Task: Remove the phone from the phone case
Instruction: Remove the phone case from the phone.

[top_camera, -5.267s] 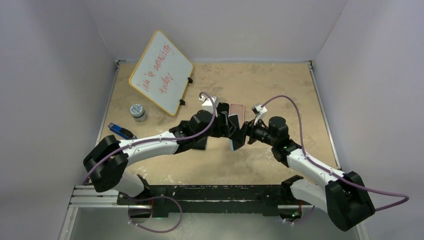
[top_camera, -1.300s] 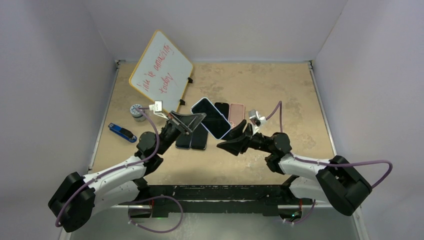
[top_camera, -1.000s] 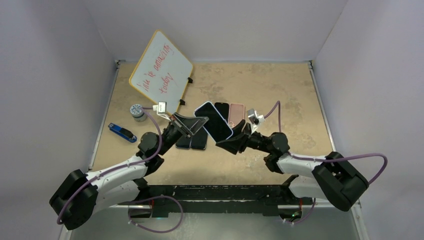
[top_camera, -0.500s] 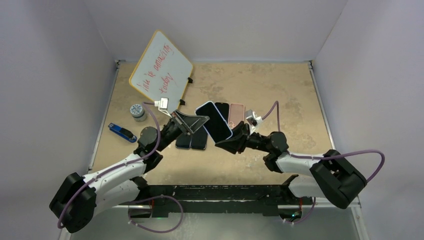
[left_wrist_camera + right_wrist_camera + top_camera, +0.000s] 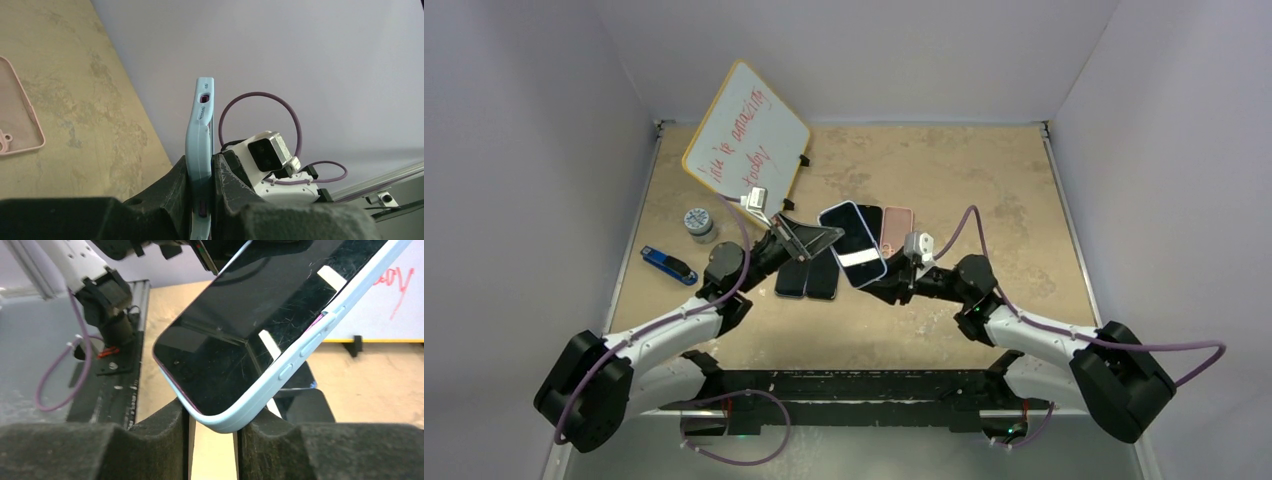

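Near the far left corner of the tan mottled surface stands a tilted white rectangular whiteboard with red writing. By the left edge sit a small grey-lidded jar and a blue clip-like object. Two dark slab phones lie flat mid-surface, partly hidden beneath the left claw, and an empty pink case lies just beyond. Held above these, the black-screened phone sits in its pale blue rubbery case. Its screen faces up and its long axis runs from far-left to near-right. The left claw is clamped on its left side, and the right claw is closing at its near corner.
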`<state>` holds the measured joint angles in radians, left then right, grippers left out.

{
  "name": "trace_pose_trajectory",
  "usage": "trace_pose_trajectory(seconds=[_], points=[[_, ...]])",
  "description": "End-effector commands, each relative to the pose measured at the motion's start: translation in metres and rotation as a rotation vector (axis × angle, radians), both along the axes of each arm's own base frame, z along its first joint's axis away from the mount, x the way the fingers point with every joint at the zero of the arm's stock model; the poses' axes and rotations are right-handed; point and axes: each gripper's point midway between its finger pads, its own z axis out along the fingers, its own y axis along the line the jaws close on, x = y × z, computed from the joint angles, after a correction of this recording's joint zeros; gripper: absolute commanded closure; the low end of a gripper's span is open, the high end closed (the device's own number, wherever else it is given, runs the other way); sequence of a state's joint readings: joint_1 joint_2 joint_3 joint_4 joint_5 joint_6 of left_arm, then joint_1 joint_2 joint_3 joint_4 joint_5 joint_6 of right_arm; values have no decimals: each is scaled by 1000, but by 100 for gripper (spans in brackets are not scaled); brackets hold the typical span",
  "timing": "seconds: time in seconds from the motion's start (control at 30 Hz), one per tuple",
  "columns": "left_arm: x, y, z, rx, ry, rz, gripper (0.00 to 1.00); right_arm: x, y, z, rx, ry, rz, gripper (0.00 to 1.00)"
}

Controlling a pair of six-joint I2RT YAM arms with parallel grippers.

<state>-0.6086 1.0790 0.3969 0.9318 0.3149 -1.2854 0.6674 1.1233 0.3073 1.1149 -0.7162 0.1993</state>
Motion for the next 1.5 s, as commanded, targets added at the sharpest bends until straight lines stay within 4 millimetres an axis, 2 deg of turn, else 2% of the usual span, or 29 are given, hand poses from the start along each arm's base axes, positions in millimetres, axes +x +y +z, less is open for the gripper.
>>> trace_pose_trajectory(seconds=[0.0,0.1,0.2,0.27,0.4,0.5,0.67,1.07,1.47], points=[[-8,-6,8,-12,11,-63,100,25,-1,30,17,-216,-102,76],[-9,-6,10,10,-8,-67,100,28,-2,32,28,-197,-127,82],[-8,-2,11,46,-41,-58,100,23,-2,30,26,-167,-100,82],[-5,4,13,79,-82,-48,100,15,-2,23,8,-124,-66,77],[-5,11,19,190,-193,-58,100,2,-4,10,-59,-72,-13,59],[-9,11,27,273,-283,-73,100,-7,-6,8,-76,-60,24,49],[-23,11,41,340,-407,-126,100,-14,-4,14,-82,-61,67,43],[-42,7,57,335,-508,-215,100,-25,2,31,-63,-84,167,50],[-41,3,59,334,-485,-247,100,-31,5,21,-109,-103,251,68]])
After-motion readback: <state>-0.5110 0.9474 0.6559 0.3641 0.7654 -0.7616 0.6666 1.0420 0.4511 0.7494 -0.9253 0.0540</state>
